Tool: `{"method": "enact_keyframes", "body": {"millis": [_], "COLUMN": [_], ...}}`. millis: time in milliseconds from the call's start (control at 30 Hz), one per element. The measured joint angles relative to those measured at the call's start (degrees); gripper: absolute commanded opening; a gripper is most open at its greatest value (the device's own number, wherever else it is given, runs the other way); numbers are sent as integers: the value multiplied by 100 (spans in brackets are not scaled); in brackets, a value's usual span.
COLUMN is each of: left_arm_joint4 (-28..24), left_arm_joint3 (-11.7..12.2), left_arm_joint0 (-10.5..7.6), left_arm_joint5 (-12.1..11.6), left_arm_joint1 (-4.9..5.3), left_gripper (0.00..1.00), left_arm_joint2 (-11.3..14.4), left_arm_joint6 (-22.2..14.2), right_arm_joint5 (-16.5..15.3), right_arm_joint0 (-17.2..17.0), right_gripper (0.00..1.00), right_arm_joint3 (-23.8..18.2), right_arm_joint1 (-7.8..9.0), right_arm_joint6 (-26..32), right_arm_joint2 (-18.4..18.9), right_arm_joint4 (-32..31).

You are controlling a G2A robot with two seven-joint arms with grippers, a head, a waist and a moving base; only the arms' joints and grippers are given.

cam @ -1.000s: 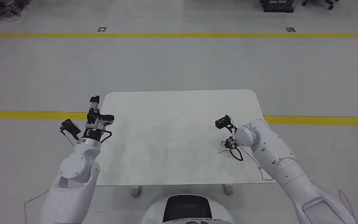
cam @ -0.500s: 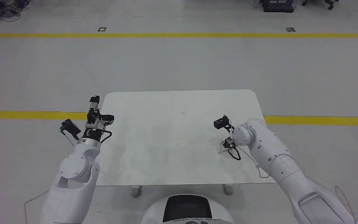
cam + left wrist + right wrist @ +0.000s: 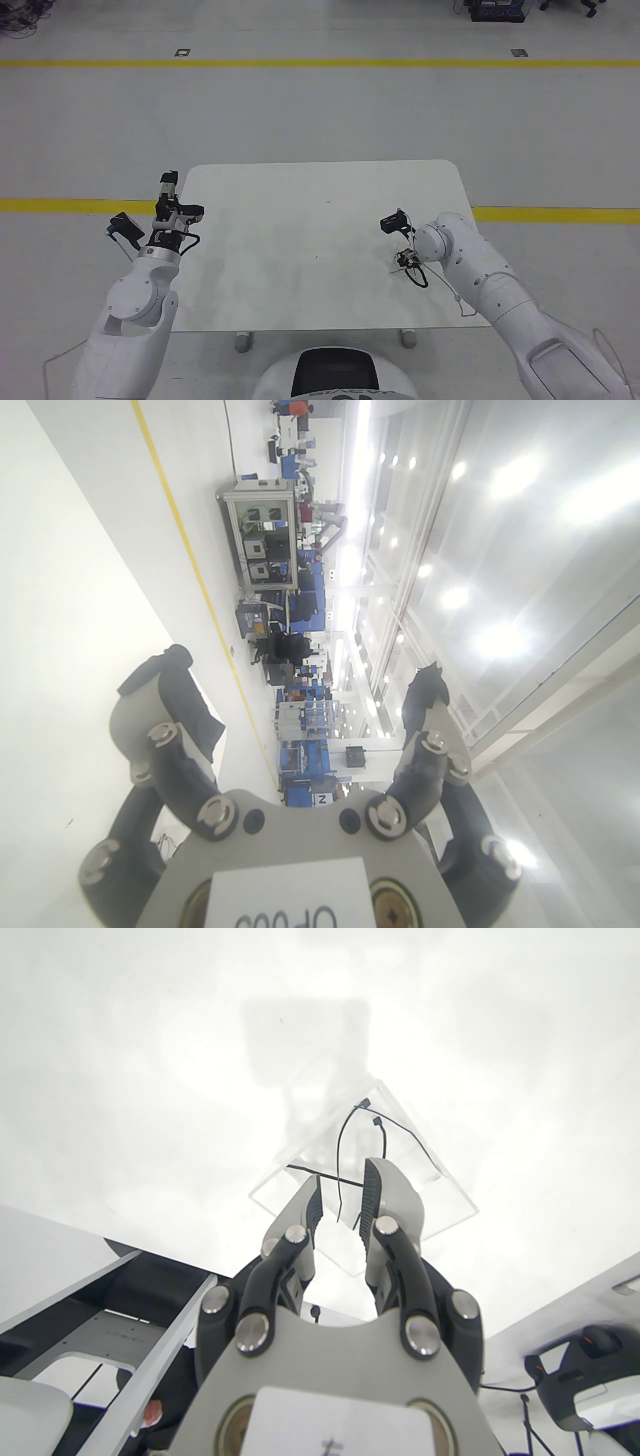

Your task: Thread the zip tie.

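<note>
Pick-up step, I judged: right gripper [image 3: 342, 1178], parted and empty, hung over zip ties [image 3: 339, 1148] in a clear tray [image 3: 450, 1208] on the table's [image 3: 300, 200] right; left gripper [image 3: 302, 665] stood spread at left; next move needed lowering onto one tie.

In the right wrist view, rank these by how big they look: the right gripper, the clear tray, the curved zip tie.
1. right gripper: looks largest, but it is nearest the camera, so its true rank is unsure.
2. clear tray.
3. curved zip tie: a thin strand on the tray.
</note>
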Motion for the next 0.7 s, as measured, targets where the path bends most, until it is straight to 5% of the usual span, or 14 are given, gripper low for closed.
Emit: {"method": "enact_keyframes", "body": {"millis": [700], "left_arm_joint4": [0], "left_arm_joint3": [0], "left_arm_joint0": [0], "left_arm_joint5": [0], "left_arm_joint1": [0], "left_gripper": [100], "left_arm_joint2": [0], "left_arm_joint6": [0], "right_arm_joint5": [-132], "right_arm_joint0": [60], "right_gripper": [15], "right_arm_joint3": [303], "right_arm_joint1": [-76], "right_arm_joint6": [-236], "right_arm_joint2": [-55], "right_arm_joint4": [56]}}
